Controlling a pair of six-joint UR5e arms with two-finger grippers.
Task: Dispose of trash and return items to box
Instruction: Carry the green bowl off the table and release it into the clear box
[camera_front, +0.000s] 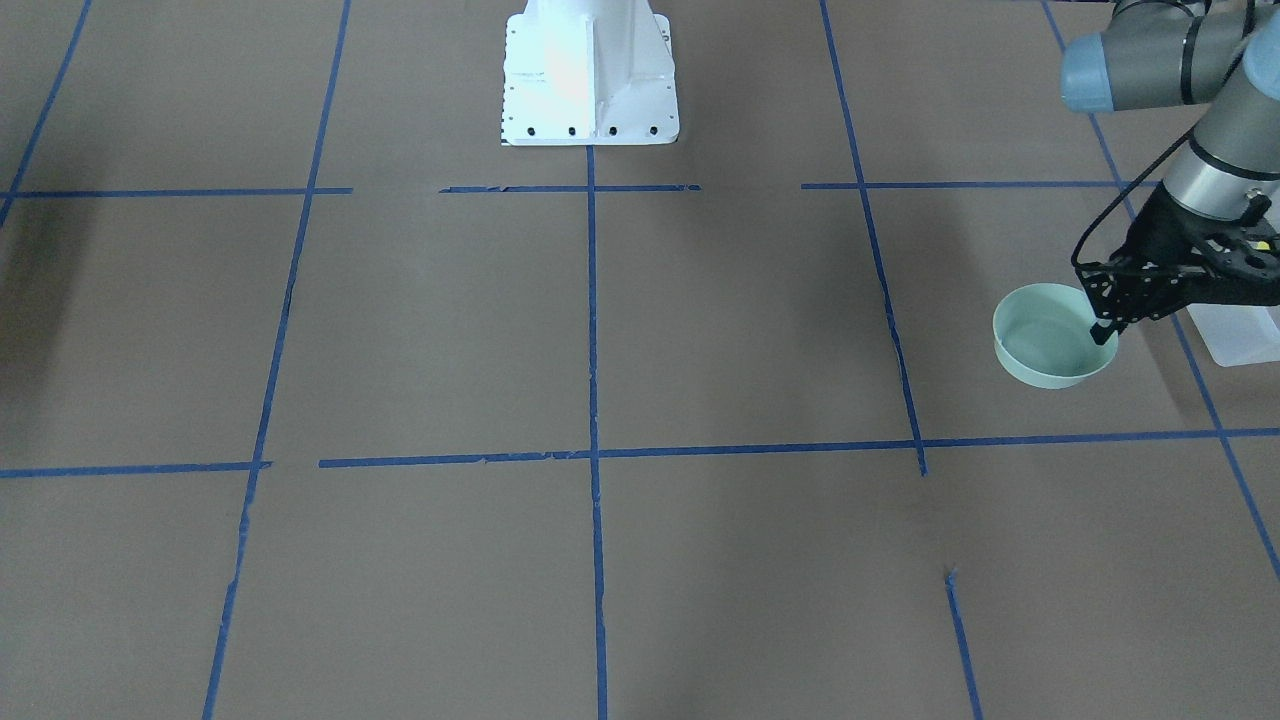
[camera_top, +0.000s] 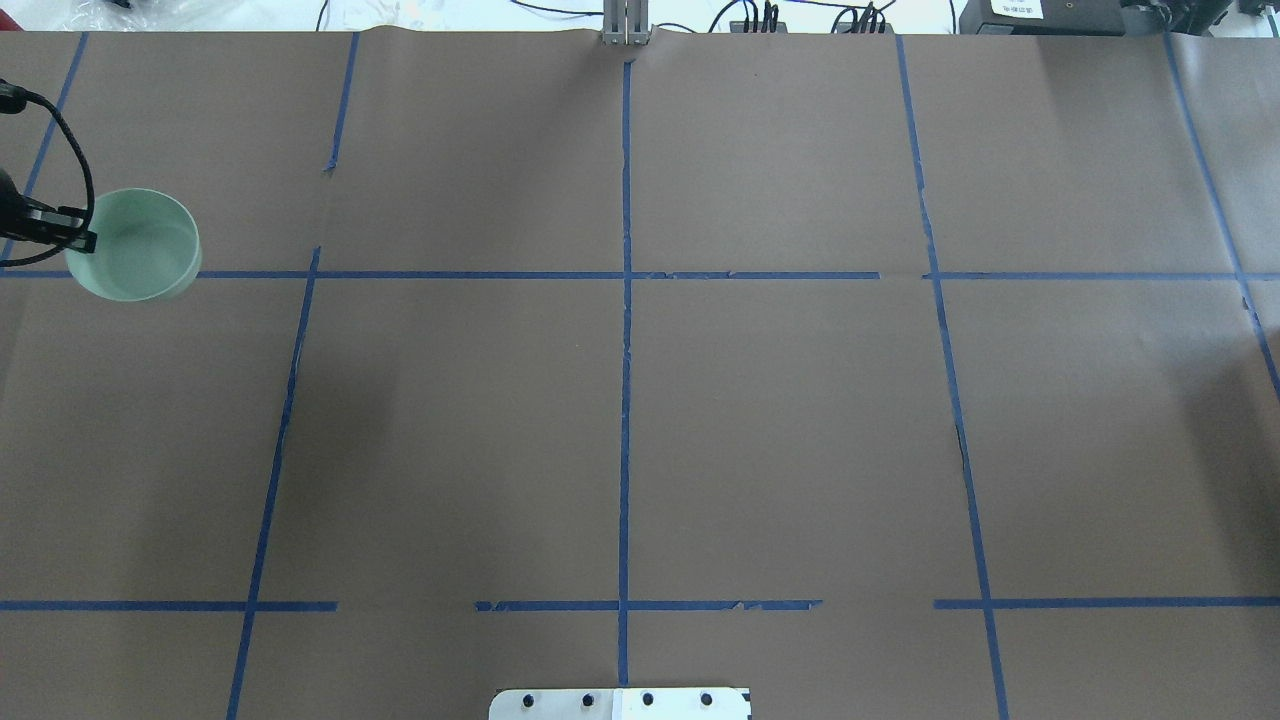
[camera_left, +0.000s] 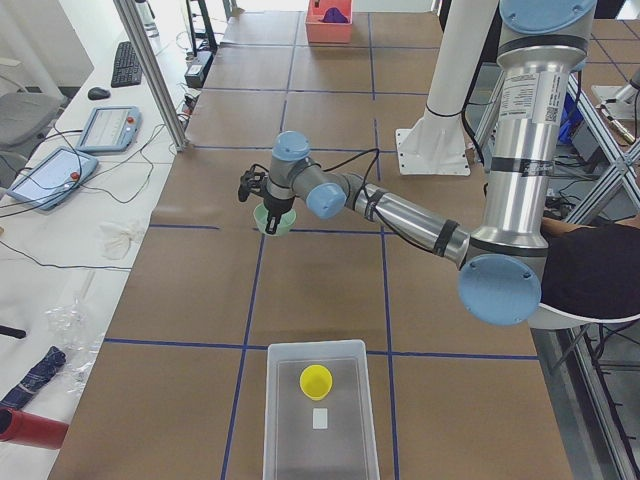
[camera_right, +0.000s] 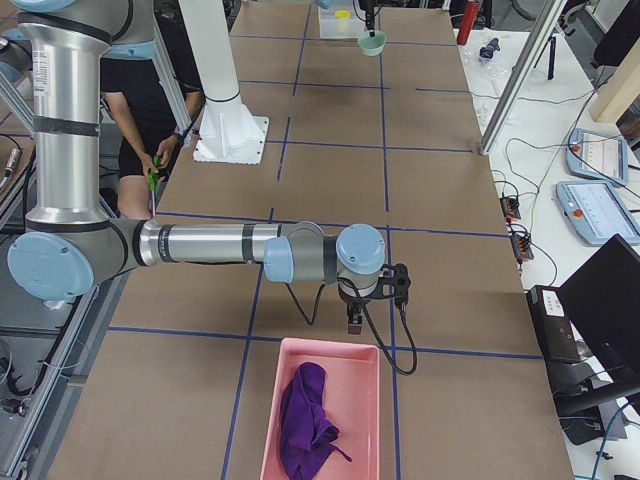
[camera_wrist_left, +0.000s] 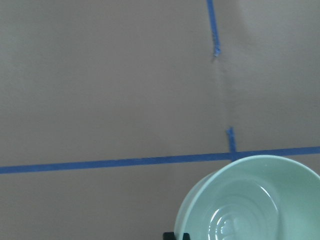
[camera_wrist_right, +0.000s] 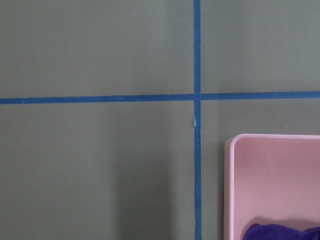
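The mint-green bowl (camera_front: 1040, 345) hangs from my left gripper (camera_front: 1103, 335), which is shut on its rim with one finger inside the bowl. It appears lifted well above the brown table. In the overhead view the bowl (camera_top: 140, 245) is at the far left with the gripper (camera_top: 85, 240) on its left rim, and the left wrist view shows the bowl (camera_wrist_left: 250, 200) close up. The yellow cup (camera_left: 316, 380) stands inside the translucent box (camera_left: 275, 420), apart from the bowl. My right gripper (camera_right: 355, 320) hovers by a pink tray; I cannot tell if it is open.
A pink tray (camera_right: 275, 400) holding a purple cloth (camera_right: 305, 415) sits at the table's right end and also shows in the right wrist view (camera_wrist_right: 272, 170). The white robot base (camera_front: 590, 80) stands at the near middle edge. A corner of the box (camera_front: 1245, 340) lies behind the left gripper.
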